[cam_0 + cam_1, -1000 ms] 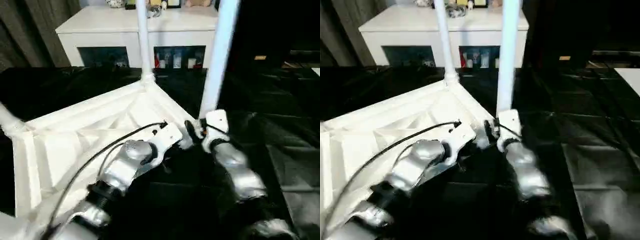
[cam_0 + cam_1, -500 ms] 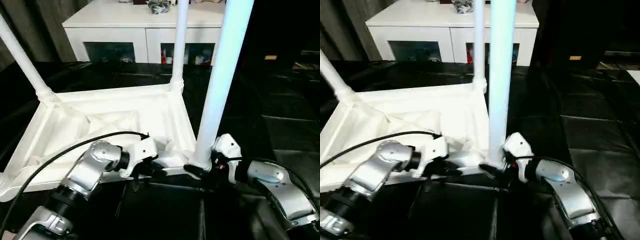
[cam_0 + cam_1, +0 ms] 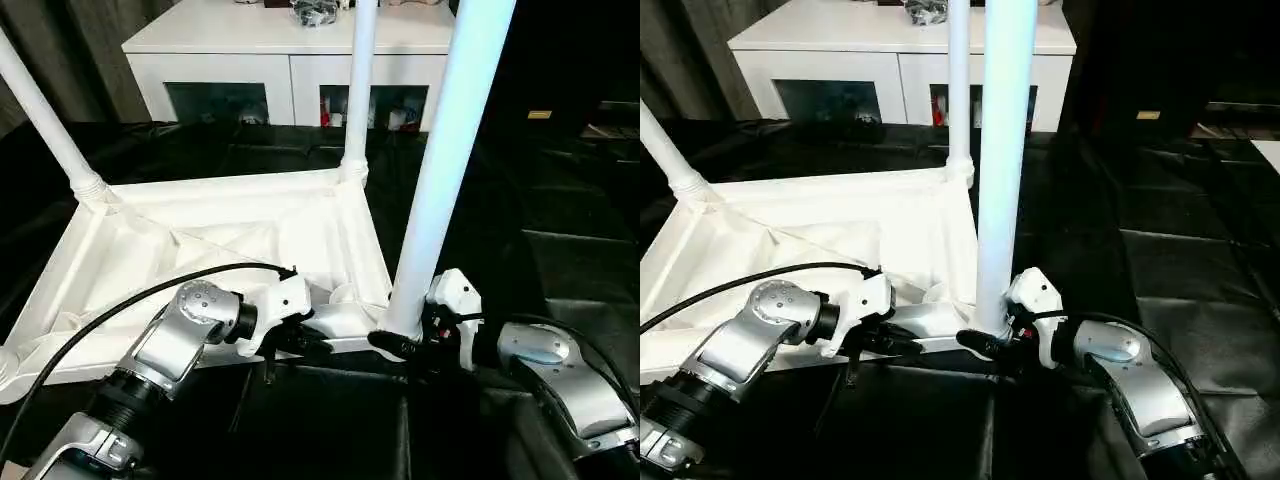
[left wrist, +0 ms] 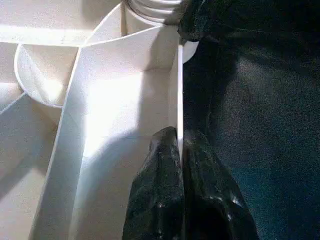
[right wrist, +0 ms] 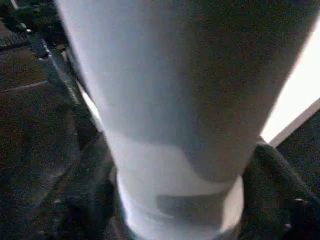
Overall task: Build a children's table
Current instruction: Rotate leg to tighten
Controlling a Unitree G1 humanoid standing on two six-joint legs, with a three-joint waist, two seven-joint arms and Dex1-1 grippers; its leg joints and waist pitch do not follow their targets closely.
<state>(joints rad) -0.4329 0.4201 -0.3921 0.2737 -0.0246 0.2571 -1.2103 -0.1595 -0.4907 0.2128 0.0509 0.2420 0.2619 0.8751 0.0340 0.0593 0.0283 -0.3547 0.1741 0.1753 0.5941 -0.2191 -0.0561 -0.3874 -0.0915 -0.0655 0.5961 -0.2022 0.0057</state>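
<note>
The children's table lies upside down, its white ribbed tabletop (image 3: pixel 200 240) on the black-covered floor. Three white legs stand up from its corner sockets: one at the far left (image 3: pixel 45 120), one at the far right (image 3: pixel 358 90) and one at the near right (image 3: pixel 450 150). My left gripper (image 3: pixel 300 340) is shut on the tabletop's thin near rim (image 4: pixel 179 90), one black finger (image 4: pixel 157 165) on each side of it. My right gripper (image 3: pixel 405 335) is shut on the base of the near right leg (image 5: pixel 170 100), with dark fingers (image 5: pixel 280 185) flanking the tube just above its socket.
A white cabinet (image 3: pixel 280 50) with glass-fronted shelves stands behind the table, small items on top. Black sheeting (image 3: pixel 560 200) covers the floor all around. A black cable (image 3: pixel 150 295) loops over my left forearm. Dark curtains (image 3: pixel 90 40) hang at the back left.
The whole picture swung early on, so the camera moved. Since then the right gripper's fingers have drawn in around the leg's base. The left gripper stays on the rim.
</note>
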